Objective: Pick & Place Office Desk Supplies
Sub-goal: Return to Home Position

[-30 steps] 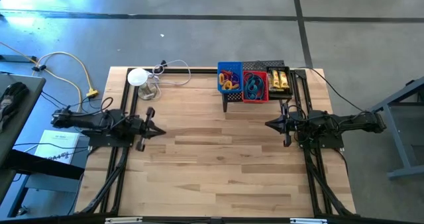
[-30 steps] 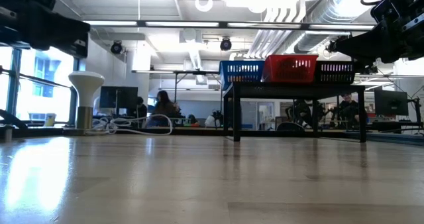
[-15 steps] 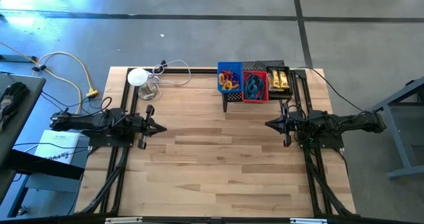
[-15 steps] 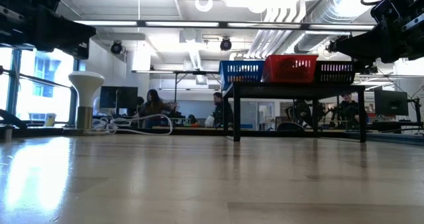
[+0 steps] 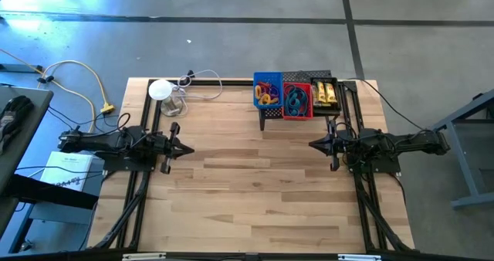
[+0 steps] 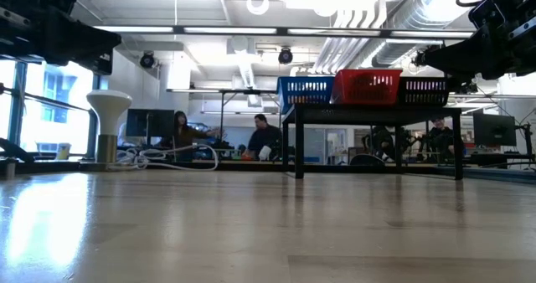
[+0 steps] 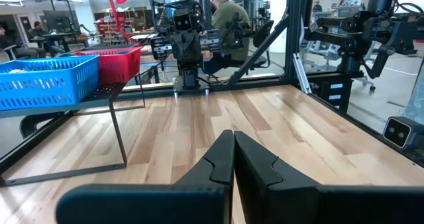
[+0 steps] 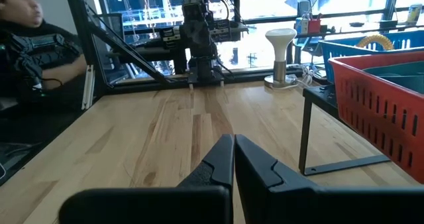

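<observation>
Your left arm [image 5: 108,141] sits folded low and level on its own side, reaching inward. The left gripper [image 5: 187,148] points straight across at the other arm, and its two fingers [image 7: 218,164] are pressed together along their length, tips touching. Your right arm [image 5: 394,144] mirrors that pose on the opposite side. The right gripper [image 5: 312,144] aims back toward the left one, well apart from it, with its fingers likewise closed flat against each other.

Purple and orange rings [image 5: 265,98], blue bin [image 6: 306,90], red bin [image 6: 367,87], black bin [image 6: 425,91]
</observation>
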